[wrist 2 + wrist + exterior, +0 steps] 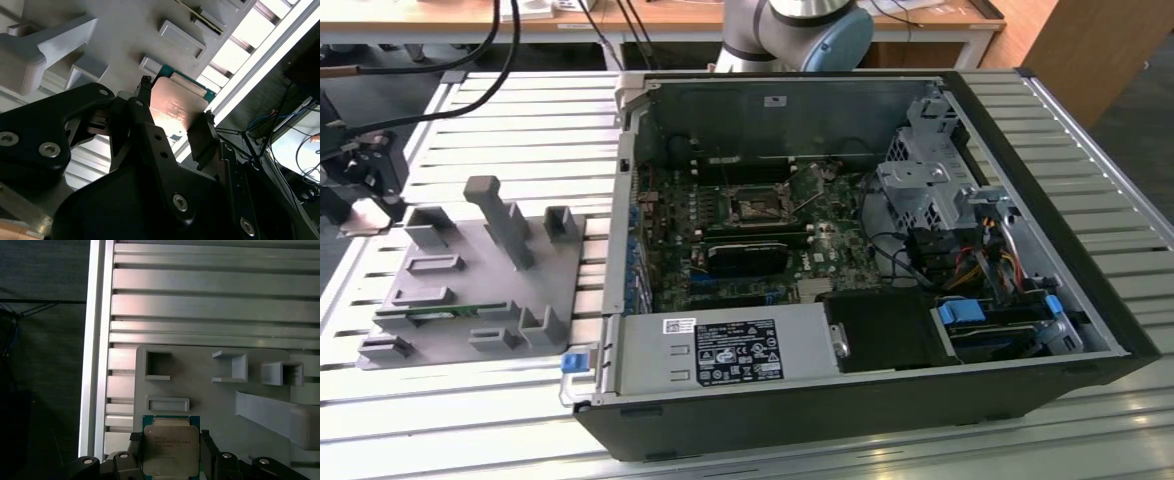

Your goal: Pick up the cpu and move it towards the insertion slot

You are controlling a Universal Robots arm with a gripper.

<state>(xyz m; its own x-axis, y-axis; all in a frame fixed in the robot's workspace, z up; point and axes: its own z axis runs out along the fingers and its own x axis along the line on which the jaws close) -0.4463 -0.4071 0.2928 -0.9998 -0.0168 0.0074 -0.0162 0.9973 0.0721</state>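
At the far left edge of the exterior view the gripper [367, 210] hangs over the slatted table [520, 120], just beside the grey tray [467, 290]. In both wrist views its two black fingers [135, 445] are closed on opposite sides of the cpu [170, 450], gripping it over the tray's edge next to a shallow pocket [167, 404]. I cannot tell whether the cpu is clear of the tray.

The cpu is slightly oblong, its long axis running out from the gripper between the fingers. It is held flat, its silver top facing the first wrist camera, with a thin green rim showing at the side away from the gripper.

The slot [758, 207] sits well apart, in the middle of the exterior view, on the green board inside the open computer case [720, 440]. Between the two stand the tray's tall post [500, 215] and the case's side wall [624, 180]. A black card [747, 258] lies just below the slot, and a green memory stick [447, 312] lies in the tray.
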